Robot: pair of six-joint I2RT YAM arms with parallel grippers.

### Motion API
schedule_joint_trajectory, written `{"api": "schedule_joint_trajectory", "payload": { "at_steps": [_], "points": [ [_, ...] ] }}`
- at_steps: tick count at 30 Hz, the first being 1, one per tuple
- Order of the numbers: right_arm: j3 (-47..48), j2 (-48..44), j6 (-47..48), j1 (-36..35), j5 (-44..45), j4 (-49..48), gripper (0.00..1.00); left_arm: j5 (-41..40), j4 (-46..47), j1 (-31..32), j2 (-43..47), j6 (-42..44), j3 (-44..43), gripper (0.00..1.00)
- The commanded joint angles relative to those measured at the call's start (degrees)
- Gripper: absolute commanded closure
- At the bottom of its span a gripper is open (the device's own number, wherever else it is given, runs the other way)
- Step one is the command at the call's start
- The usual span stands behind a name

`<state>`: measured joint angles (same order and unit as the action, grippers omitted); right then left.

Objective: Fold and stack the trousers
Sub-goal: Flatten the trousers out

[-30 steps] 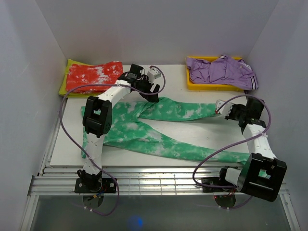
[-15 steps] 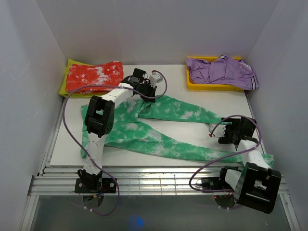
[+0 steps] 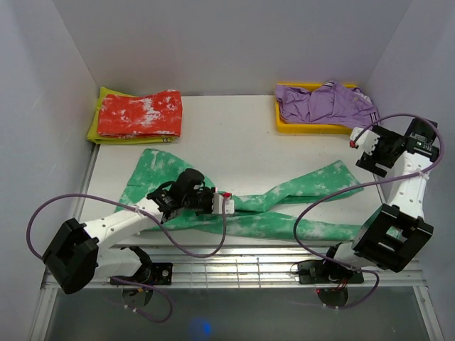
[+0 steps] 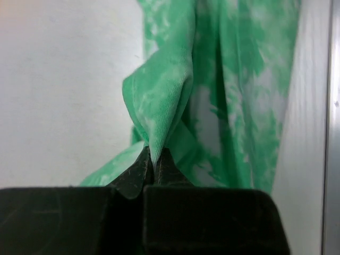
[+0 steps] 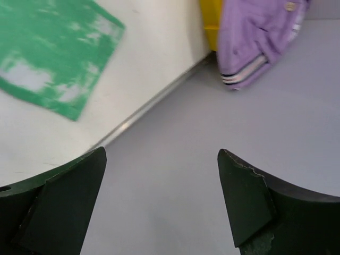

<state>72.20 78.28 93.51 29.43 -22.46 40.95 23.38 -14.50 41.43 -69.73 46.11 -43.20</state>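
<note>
We have the trousers (image 3: 298, 190) spread along the near half of the white surface (image 3: 234, 135). The waist end lies to the left and the two long legs run out to the right, crossing each other near the middle. Our left gripper (image 4: 153, 164) sits low to the left of that crossing point, near the front edge. Its fingers are pressed together on a raised fold of the green cloth, which peaks up from between the tips in the left wrist view. Our right gripper (image 5: 160, 156) hangs at the far right, close to the side wall, with its fingers spread wide and nothing between them. It is well apart from the trousers; its camera sees one leg's hem at upper left. Just beyond it, a purple garment (image 3: 327, 103) spills over a yellow tray (image 3: 284, 125) in the far right corner. In the far left corner, a folded red-and-white garment (image 3: 138, 114) lies on a yellow-green piece (image 3: 94, 128).
</note>
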Motion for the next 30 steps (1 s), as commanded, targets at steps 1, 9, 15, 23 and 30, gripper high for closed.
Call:
{"api": "schedule_joint_trajectory", "payload": {
  "at_steps": [1,9,15,23,30],
  "points": [
    [-0.2,3.1,2.5,-1.1,-2.8,19.8,0.09,-9.7,4.3,3.0,3.2,11.9,10.4,1.0],
    [-9.9,3.4,-0.2,-7.9,1.9,8.6,0.06,-14.6,9.1,5.7,2.6,15.1,16.1,1.0],
    [-0.5,15.6,-7.6,-12.6,-0.1,8.9,0.02,-14.5,9.1,5.9,1.3,14.8,14.8,1.0],
    [5.7,26.4,-8.7,-16.8,2.7,5.2,0.0,-13.7,8.3,6.1,0.9,13.2,14.9,1.0],
    [5.1,33.2,-7.1,-19.9,6.8,0.8,0.03,-13.8,7.8,6.0,0.4,11.5,14.5,1.0]
  ]
}}
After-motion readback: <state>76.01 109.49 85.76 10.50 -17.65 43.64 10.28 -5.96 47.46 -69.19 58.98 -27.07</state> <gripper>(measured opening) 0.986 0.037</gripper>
